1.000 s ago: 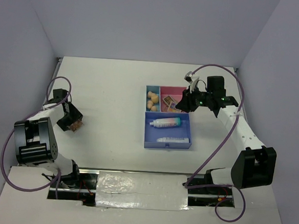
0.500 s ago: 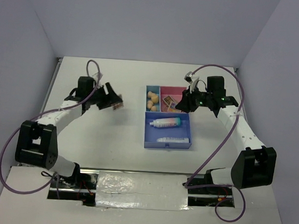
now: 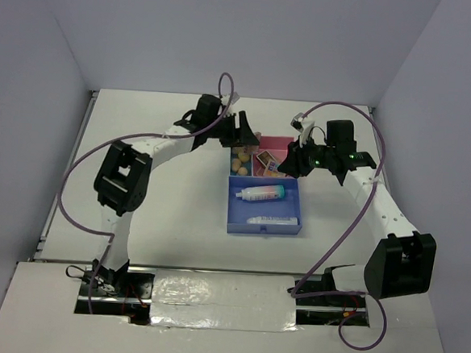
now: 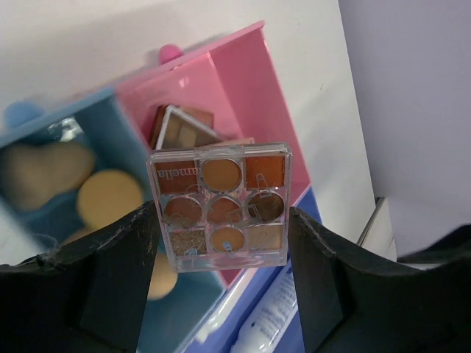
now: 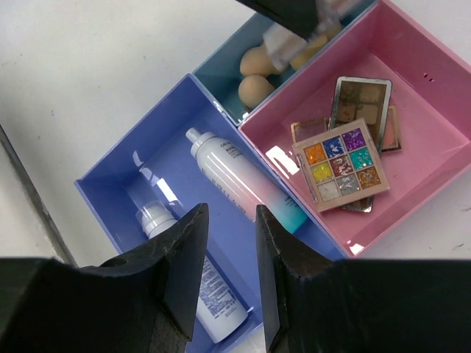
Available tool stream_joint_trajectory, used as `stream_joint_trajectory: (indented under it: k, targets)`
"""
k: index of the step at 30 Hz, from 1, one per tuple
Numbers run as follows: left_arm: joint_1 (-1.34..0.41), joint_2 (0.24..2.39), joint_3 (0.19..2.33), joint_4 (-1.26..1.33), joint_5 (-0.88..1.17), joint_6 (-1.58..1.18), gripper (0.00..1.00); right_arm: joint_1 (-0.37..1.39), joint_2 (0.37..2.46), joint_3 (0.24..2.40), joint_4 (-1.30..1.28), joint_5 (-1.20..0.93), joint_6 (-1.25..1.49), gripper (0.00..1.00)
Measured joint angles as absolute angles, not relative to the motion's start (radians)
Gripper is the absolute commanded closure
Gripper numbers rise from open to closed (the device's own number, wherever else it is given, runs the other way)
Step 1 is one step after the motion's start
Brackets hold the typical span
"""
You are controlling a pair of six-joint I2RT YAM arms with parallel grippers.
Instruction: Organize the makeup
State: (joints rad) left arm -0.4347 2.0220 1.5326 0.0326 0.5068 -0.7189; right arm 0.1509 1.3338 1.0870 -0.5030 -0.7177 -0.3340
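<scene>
White table (image 3: pixel 170 188) | left arm stretched across, left gripper (image 3: pixel 243 133) clamping brown palette (image 4: pixel 218 206) above tray (image 3: pixel 228 204) | right gripper (image 5: pixel 229 213) tilted over tray, fingers narrowly apart, empty

Clamped between the matt black, rough-edged plastic fingers (image 4: pixel 110 279) of the left gripper (image 4: pixel 218 235) is the brown palette (image 4: pixel 219 208), a clear glossy plastic case over pans of shimmery and matt powder. Just beyond its fingertips the tray (image 4: pixel 254 81) shows smooth, shiny plastic walls, and the sponges (image 4: pixel 110 197) beside them look soft, matt and foamy. Under the right gripper (image 5: pixel 231 243), matt black too, the bottle (image 5: pixel 239 180) and tube (image 5: pixel 219 294) gleam as smooth plastic, while the multicolour palette (image 5: pixel 344 163) ahead glitters in its glossy case.
</scene>
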Motion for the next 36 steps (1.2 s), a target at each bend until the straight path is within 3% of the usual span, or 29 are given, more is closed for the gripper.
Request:
stream_joint_trajectory:
  k: [6, 10, 16, 17, 18, 30, 32, 33, 36]
  targets:
    - [-0.485, 2.167, 1.739, -0.051, 0.508, -0.719, 0.72, 0.146, 1.326, 1.087, -0.503, -0.710, -0.335, 0.60]
    - [-0.498, 2.204, 1.791, -0.084, 0.508, -0.719, 0.43, 0.141, 1.326, 1.087, -0.504, -0.710, -0.336, 0.60]
    - [-0.500, 2.223, 1.802, -0.114, 0.508, -0.719, 0.41, 0.141, 1.326, 1.087, -0.509, -0.710, -0.338, 0.60]
    - [-0.500, 2.223, 1.802, -0.115, 0.508, -0.719, 0.37, 0.140, 1.326, 1.087, -0.510, -0.710, -0.338, 0.59]
    - [-0.500, 2.223, 1.802, -0.115, 0.508, -0.718, 0.02, 0.139, 1.326, 1.087, -0.511, -0.710, -0.338, 0.59]
    - [-0.500, 2.220, 1.808, -0.119, 0.514, -0.733, 0.01, 0.139, 1.326, 1.087, -0.523, -0.710, -0.339, 0.56]
    - [-0.500, 2.210, 1.808, -0.138, 0.505, -0.729, 0.01, 0.139, 1.326, 1.087, -0.529, -0.709, -0.340, 0.46]
    - [-0.500, 2.201, 1.808, -0.151, 0.498, -0.725, 0.01, 0.139, 1.326, 1.088, -0.534, -0.706, -0.340, 0.01]
    - [-0.497, 2.135, 1.789, -0.189, 0.466, -0.693, 0.01, 0.139, 1.326, 1.096, -0.551, -0.697, -0.347, 0.00]
